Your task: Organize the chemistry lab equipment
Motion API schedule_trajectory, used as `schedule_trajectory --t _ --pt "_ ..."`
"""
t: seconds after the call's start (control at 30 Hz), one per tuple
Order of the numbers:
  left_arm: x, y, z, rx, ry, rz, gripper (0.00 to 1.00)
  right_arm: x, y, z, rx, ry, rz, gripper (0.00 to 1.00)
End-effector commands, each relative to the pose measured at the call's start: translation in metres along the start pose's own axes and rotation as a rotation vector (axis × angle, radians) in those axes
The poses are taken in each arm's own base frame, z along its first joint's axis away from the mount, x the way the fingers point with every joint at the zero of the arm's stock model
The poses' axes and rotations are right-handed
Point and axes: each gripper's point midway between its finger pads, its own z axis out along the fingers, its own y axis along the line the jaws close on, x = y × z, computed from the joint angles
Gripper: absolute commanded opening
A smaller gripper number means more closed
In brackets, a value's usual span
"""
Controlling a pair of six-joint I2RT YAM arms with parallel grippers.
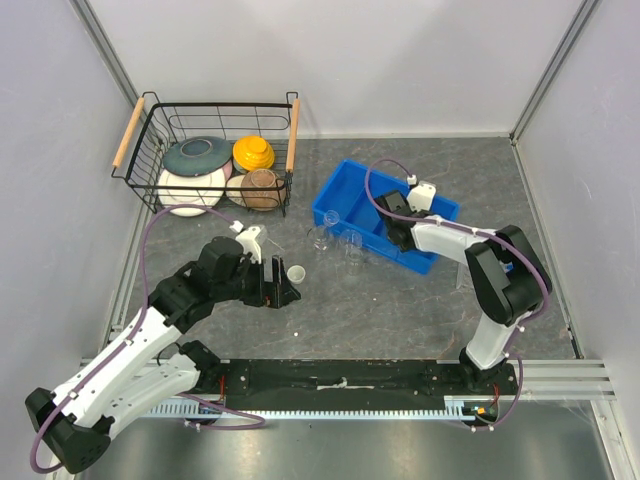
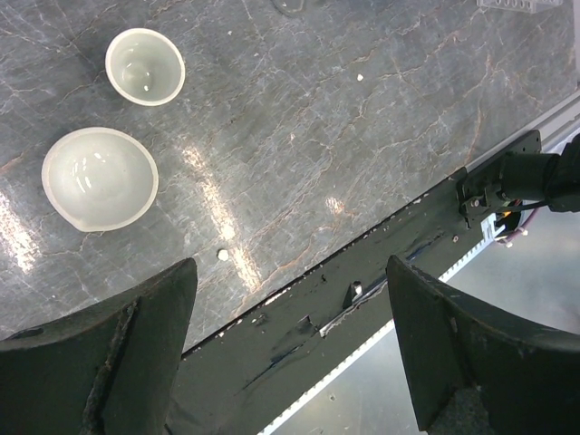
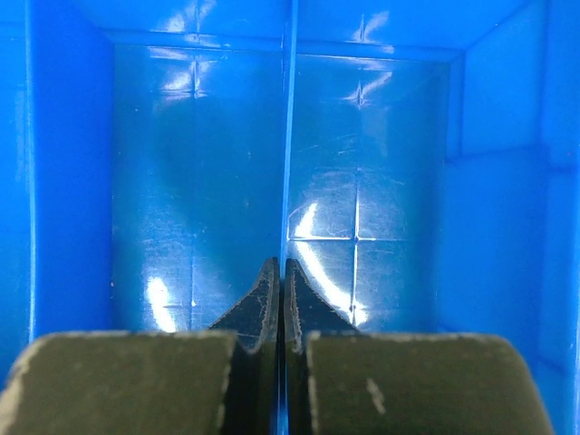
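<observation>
Left gripper (image 2: 290,313) splayed, empty — small white cup (image 2: 145,66) and wider white dish (image 2: 100,177) at upper left; right gripper (image 3: 278,281) clenched on divider inside blue bin (image 3: 72,181).

No legible text, label, brand, number or sign in any view; blue bin (image 1: 342,196) and wire basket (image 1: 220,105) bear no readable marking.
</observation>
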Motion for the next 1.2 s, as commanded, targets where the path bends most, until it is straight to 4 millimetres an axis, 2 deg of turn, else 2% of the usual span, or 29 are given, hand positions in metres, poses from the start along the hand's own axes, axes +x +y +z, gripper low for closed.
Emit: schedule_trajectory --t 0.0,0.83,1.17 --pt "-0.001 -0.005 -0.005 0.018 -0.002 -0.007 0.91 0.045 -0.013 -0.011 0.017 0.105 -0.111 0.00" --pt "-0.003 -0.005 -0.011 0.006 -0.004 -0.003 0.90 0.110 0.022 -0.059 -0.097 0.101 -0.279 0.00" --pt "-0.002 -0.005 -0.013 0.005 -0.003 -0.008 0.90 0.131 0.024 -0.080 -0.128 0.104 -0.312 0.00"
